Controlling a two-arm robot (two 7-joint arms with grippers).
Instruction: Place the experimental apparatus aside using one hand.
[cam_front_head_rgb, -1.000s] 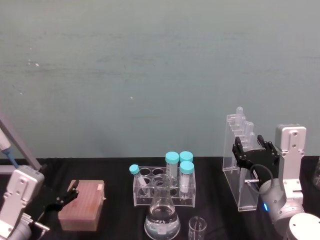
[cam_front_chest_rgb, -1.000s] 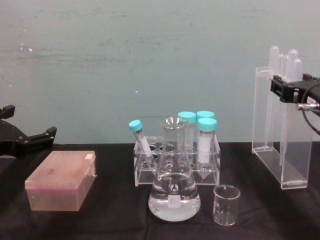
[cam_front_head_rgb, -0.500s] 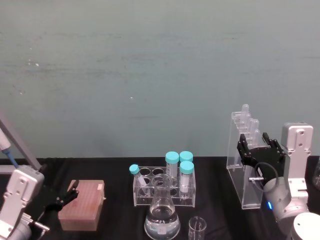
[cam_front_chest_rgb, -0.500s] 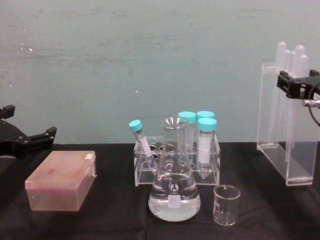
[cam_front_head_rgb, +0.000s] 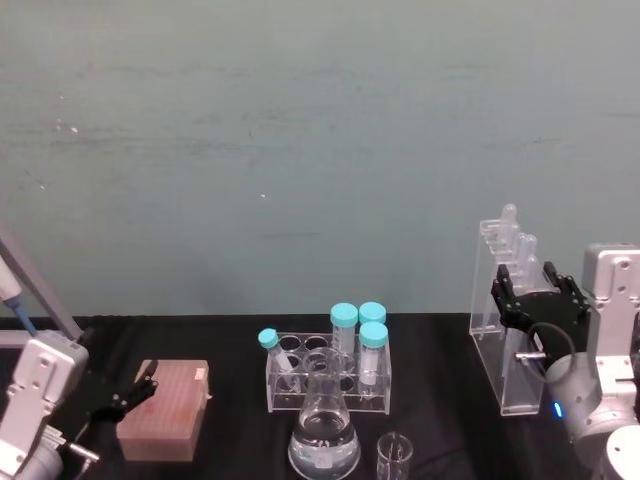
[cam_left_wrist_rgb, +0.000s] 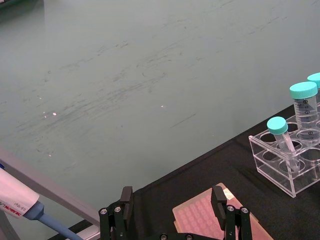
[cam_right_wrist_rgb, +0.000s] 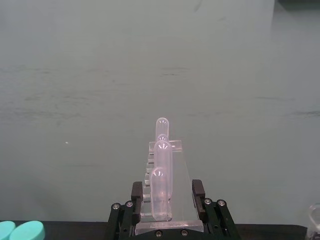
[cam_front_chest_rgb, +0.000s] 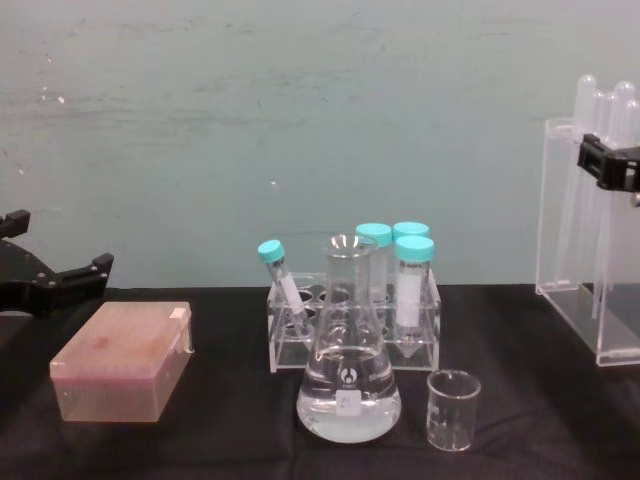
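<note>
Clamped by right gripper (cam_front_head_rgb: 535, 298) across upper part of tube rack (cam_front_head_rgb: 490, 320). Shifted rightward over the last second, kept upright, now well apart from conical flask (cam_front_head_rgb: 324, 440) and beaker (cam_front_head_rgb: 395, 458), both untouched at centre front. Judged nearly aside; set-down pending. Parked at far left: left gripper (cam_front_head_rgb: 130, 392), fingers spread, beside pink box (cam_front_head_rgb: 165, 410).

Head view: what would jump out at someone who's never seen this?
The tall clear rack of long test tubes at the table's right end, clamped in the right gripper. Next, the conical flask of clear liquid at front centre, before a small rack of teal-capped tubes. The left gripper sits open by a pink box at left.
</note>
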